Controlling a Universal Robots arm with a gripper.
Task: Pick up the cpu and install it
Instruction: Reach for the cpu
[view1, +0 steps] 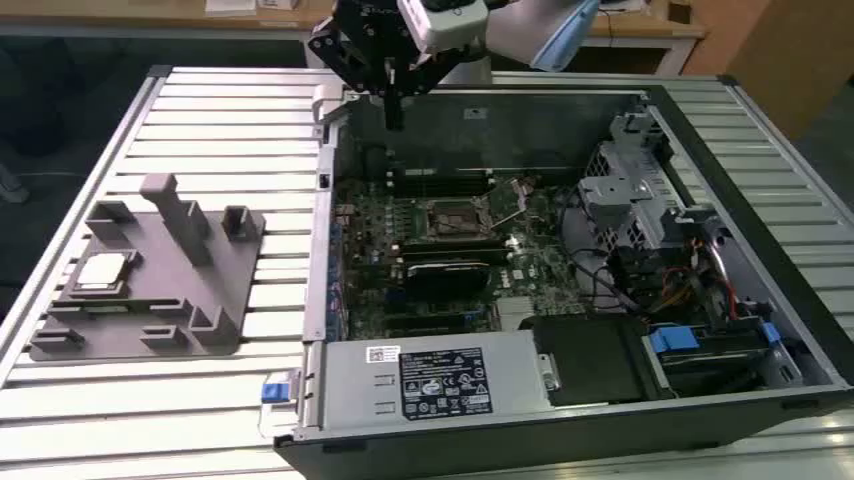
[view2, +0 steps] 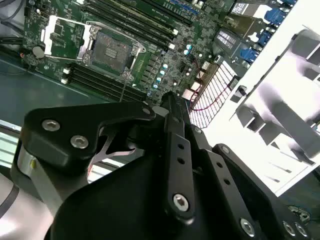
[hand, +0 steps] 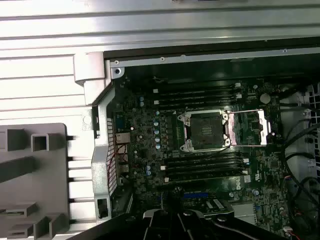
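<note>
a slatted silver metal table (view1: 214, 110) fills most of the frame, evenly lit, its ribs shining. along the top edge runs a pale wooden desk (view1: 147, 18). dark floor (view1: 60, 90) shows at upper left, a brown wooden panel (view1: 787, 55) at upper right.

- Gleaming with a smooth, shiny silver-grey metal top on the cpu (view1: 104, 272).
- Looking matt grey plastic across the tray (view1: 220, 282).
- Showing ribbed, pale metal, faintly glossy, on the table (view1: 227, 110).
- Appearing as matt black, with bright metal screw heads, on the gripper (view2: 169, 99).
- Glinting green and slightly glossy on the motherboard (hand: 145, 145), with bright bare metal framing the socket (hand: 205, 131).
- Looking dull grey sheet metal on the computer case (view1: 534, 115).
</note>
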